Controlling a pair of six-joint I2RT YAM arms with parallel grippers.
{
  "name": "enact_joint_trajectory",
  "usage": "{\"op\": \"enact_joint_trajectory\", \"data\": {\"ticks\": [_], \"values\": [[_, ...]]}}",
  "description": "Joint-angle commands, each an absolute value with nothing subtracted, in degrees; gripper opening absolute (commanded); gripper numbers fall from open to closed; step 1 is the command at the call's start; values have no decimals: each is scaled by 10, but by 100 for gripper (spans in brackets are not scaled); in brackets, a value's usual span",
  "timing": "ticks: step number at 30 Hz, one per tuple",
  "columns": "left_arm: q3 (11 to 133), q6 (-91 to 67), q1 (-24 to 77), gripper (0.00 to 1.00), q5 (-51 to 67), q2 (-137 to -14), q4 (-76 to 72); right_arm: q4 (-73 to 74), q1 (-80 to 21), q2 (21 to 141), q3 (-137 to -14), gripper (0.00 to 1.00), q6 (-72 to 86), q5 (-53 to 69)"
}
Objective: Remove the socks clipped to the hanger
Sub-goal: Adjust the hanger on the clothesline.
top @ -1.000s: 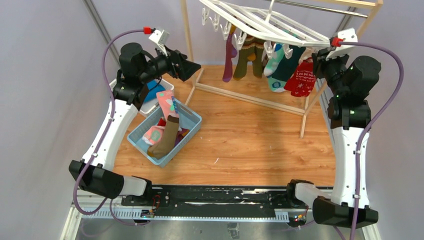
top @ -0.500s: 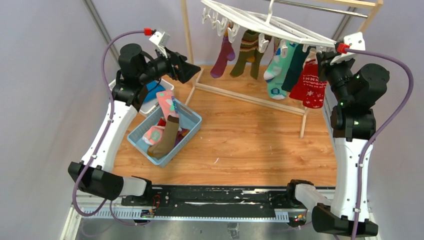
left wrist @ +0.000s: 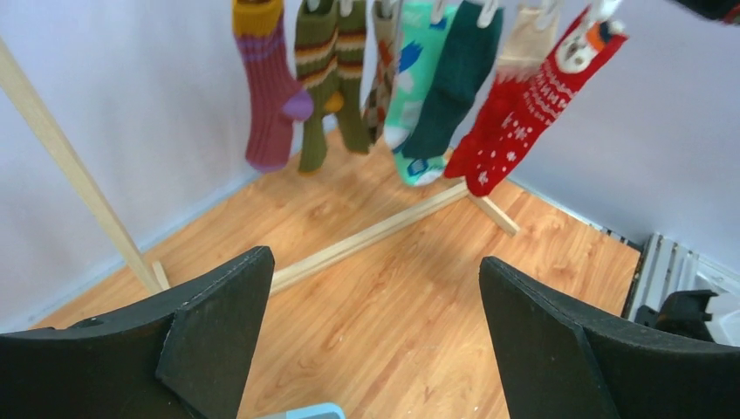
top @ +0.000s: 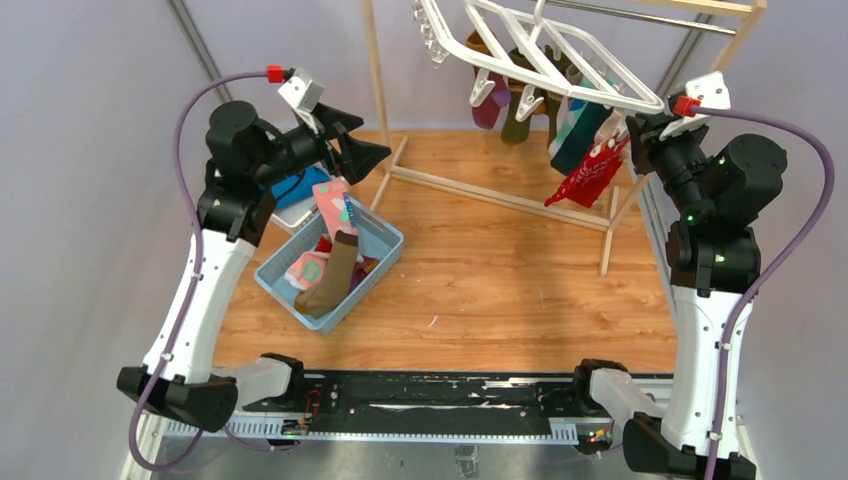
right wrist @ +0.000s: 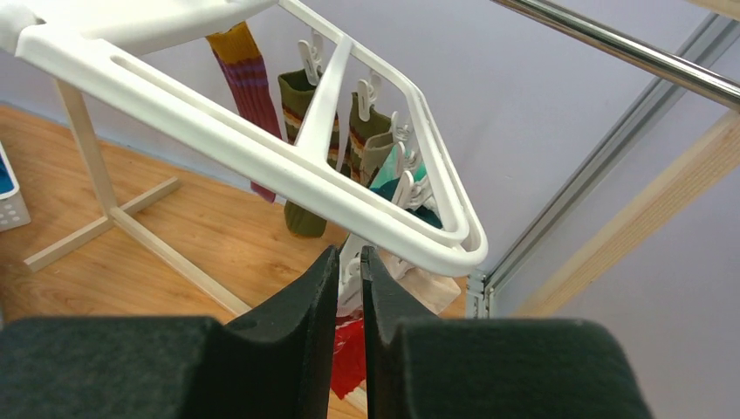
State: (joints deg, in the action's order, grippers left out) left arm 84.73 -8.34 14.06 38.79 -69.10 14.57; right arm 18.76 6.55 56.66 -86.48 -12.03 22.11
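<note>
Right end effector is closed to a thin slit on the top of the red sock, right at the white clip that pins it. From the grip the sock slants down and to the left, more steeply than its neighbours.

Directly above the fingertips runs the rounded corner of the hanger, a white frame hanging tilted. Up and to the right of the grip is the metal rod, and a wooden post of the rack stands just to the right.

Leftward from the grip the other clipped socks hang in a row: a dark green sock, a teal patterned sock, an olive striped pair and, farthest, a purple ribbed sock.

Left end effector is spread wide and holds nothing. It is raised, well apart from the hanger, and faces the socks. Between it and them lie the rack's upright on its left and the foot rail across the boards.

Below and behind it sits a blue basket holding a brown sock and a pink patterned sock. A white tray with a blue cloth lies under its wrist.

The worktop is wood-grain board, and the walls are pale lilac.
</note>
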Motion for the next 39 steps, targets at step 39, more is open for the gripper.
{"op": "enact_joint_trajectory", "data": {"ticks": [39], "values": [[1478, 38, 468, 100, 2, -1036, 266, 231, 12, 537, -839, 17, -109, 233]]}}
